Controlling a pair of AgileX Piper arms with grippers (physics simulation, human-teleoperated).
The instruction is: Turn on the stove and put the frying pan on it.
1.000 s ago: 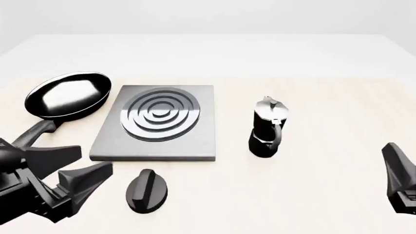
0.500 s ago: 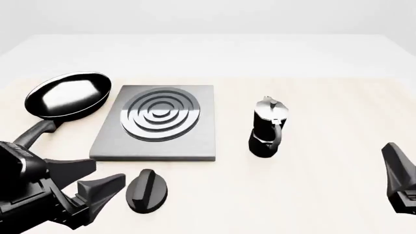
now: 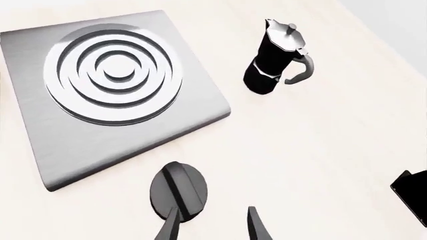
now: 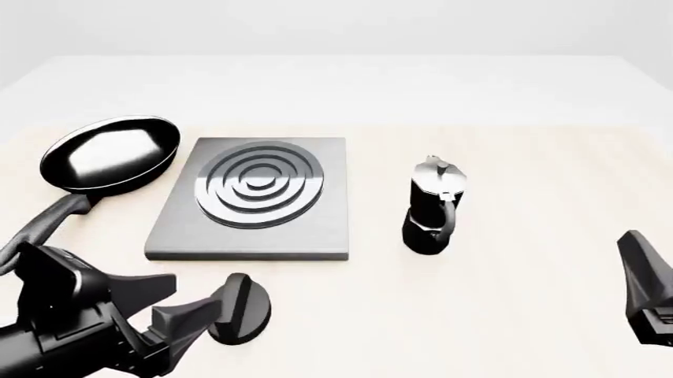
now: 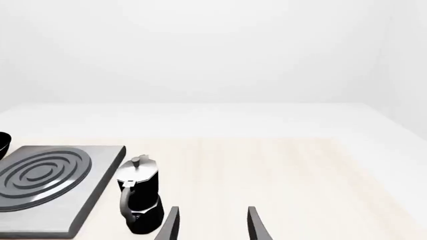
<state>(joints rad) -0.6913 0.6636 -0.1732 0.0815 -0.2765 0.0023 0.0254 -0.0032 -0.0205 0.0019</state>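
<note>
Risk of misaligned left end effector (image 4: 173, 303), fingers spread and empty just left of black teardrop-shaped knob (image 4: 238, 308), nudging rather than turning it. Knob low centre-left, below flat grey metal stove plate (image 4: 252, 201), long axis running up-frame. Right end effector (image 5: 210, 222) likewise spread, idle.

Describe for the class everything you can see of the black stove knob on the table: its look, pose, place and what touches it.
The knob is a glossy black teardrop-shaped disc with a raised ridge along its length, plastic by its look. It lies flat on the pale table, apart from the grey stove plate, just in front of that plate's near edge. The open left hand is right beside it; one finger overlaps the knob in the left wrist view, but contact cannot be confirmed. Nothing else touches it.
</note>
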